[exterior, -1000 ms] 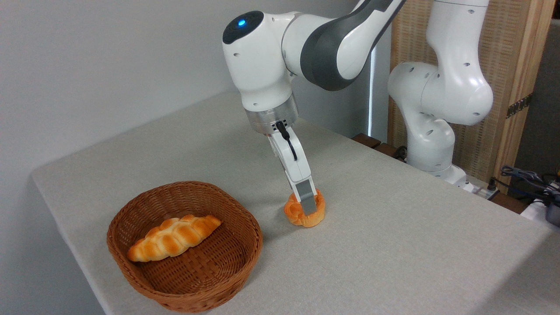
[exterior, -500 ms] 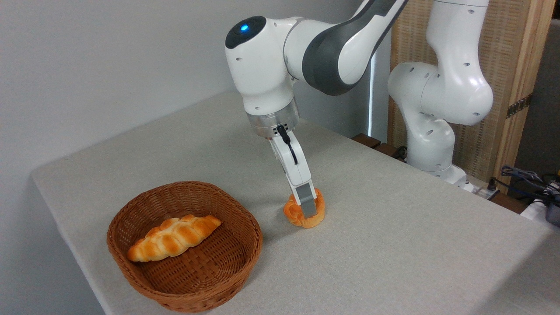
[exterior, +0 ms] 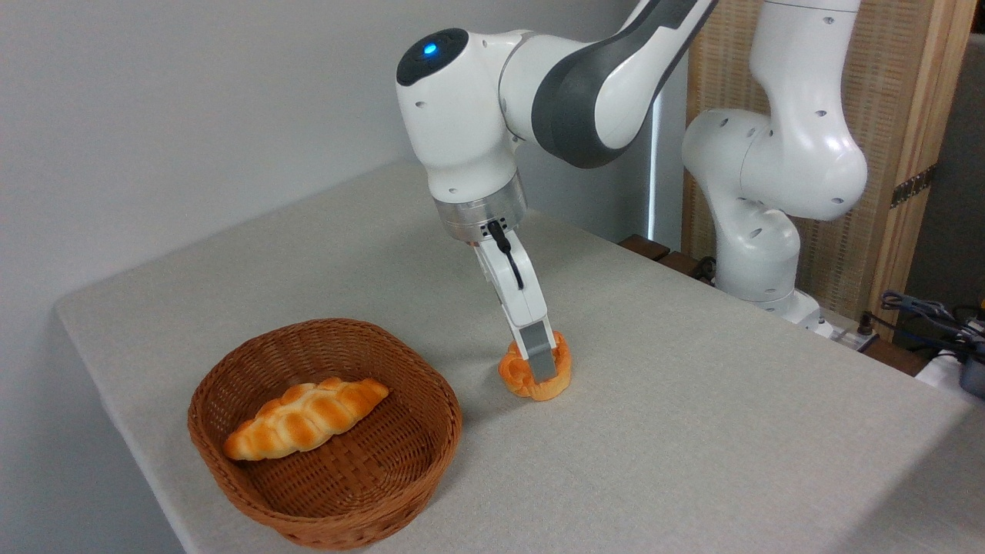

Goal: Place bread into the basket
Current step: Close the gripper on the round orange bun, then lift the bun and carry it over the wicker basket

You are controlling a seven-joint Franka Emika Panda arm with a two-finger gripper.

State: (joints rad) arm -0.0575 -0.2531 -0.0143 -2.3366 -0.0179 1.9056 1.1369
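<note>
Wicker, brown and low-sided, makes up the basket that sits near the front left corner of the table, and it already holds a long braided loaf lying across its floor, pale at the ends and golden on top. To the right of the basket, apart from its rim and toward the middle of the table, is the bread: a small orange-golden bun with a knotted top. The gripper comes down on it at a slant from above, one grey finger pad reaching down into the hollow of the bun and the other hidden behind it, so the gripper reads as closing on the bread. The bun's underside rests on the cloth. The step in hand appears to be the grasp. The next move would call for raising the bun high enough to clear the wicker wall, carrying it left over the basket, and letting go above the free floor beside the loaf rather than on top of it.
</note>
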